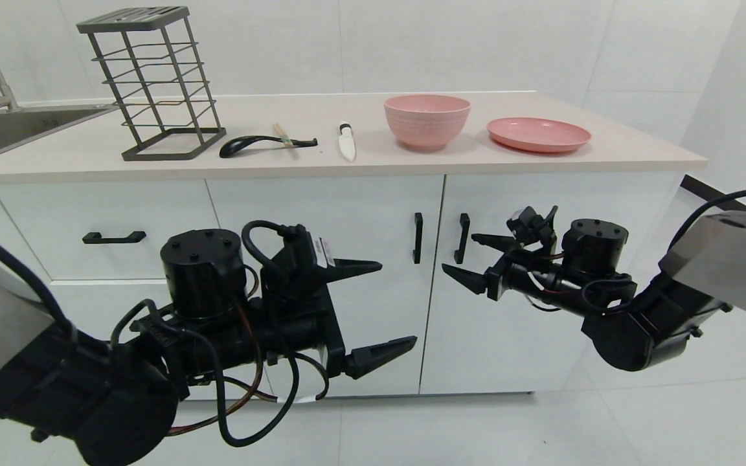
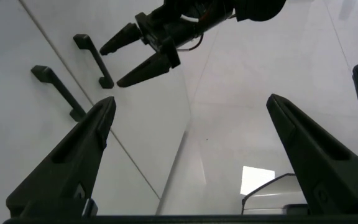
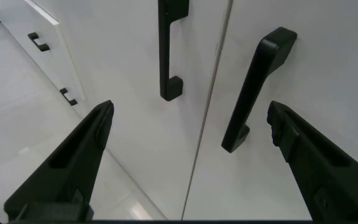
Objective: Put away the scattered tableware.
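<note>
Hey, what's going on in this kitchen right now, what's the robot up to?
Nothing is being handled yet. The left gripper and the right gripper both hang empty, jaws open, in front of the white cabinet doors below the beige countertop. On the countertop sit a black spoon, a pair of wooden chopsticks, a small white knife, a pink bowl and a flat pink plate, with a black wire rack at one end. None of it is put away.

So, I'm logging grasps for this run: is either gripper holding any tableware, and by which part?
Nothing is held. The left gripper and right gripper are both open and empty, before the cabinet doors.
</note>
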Motion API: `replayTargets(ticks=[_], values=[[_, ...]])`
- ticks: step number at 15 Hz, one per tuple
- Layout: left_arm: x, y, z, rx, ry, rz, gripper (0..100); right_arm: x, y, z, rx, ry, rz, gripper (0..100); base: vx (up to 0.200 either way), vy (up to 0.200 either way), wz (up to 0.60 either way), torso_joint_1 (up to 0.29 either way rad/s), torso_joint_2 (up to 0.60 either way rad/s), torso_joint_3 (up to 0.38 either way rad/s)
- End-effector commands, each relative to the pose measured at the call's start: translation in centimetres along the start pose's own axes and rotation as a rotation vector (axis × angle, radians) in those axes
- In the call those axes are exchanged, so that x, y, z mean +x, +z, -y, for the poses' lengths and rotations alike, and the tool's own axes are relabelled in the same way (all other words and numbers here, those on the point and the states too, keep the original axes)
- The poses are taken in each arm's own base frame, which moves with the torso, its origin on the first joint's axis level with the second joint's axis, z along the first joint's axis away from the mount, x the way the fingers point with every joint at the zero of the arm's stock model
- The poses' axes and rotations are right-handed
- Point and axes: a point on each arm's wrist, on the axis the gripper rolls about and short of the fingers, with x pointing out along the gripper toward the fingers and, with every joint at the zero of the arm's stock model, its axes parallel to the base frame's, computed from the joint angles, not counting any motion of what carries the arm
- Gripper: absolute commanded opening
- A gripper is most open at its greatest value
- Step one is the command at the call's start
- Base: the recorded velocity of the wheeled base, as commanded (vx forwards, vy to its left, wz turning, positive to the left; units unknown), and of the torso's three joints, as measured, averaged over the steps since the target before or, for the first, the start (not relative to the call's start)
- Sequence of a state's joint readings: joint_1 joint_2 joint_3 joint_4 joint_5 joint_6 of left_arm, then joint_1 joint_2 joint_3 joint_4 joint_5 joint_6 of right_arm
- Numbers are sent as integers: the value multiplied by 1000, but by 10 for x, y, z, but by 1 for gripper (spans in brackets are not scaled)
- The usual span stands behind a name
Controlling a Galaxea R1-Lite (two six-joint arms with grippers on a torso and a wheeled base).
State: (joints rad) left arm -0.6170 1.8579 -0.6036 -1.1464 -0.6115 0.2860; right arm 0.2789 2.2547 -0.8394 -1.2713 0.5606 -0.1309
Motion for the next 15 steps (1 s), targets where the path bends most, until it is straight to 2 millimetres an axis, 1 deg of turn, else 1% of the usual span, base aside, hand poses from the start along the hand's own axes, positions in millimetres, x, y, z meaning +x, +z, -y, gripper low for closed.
replayTargets(ticks=[1,4,7,10,12,13,14,15], values=[[13,-7,0,-10,-17,3,100,4,-5,1,-3,7,-2,100,0,0,0,0,0,0],[17,-10,-3,-23,-9,2,100,14,-10,7,-13,7,16,100,0,0,0,0,0,0],[25,-10,-8,-23,1,11,100,23,-14,4,-18,49,26,100,0,0,0,0,0,0],[30,-10,-16,-39,54,15,100,29,-15,5,-28,82,44,100,0,0,0,0,0,0],[34,-4,-20,-86,85,34,100,29,-13,4,-40,128,68,100,0,0,0,0,0,0],[38,-6,-23,-107,106,34,100,26,-14,3,-40,157,71,100,0,0,0,0,0,0],[42,-6,-26,-107,118,39,100,23,-15,2,-42,195,78,100,0,0,0,0,0,0],[47,-6,-31,-100,118,52,100,15,-13,-2,-41,236,86,100,0,0,0,0,0,0]])
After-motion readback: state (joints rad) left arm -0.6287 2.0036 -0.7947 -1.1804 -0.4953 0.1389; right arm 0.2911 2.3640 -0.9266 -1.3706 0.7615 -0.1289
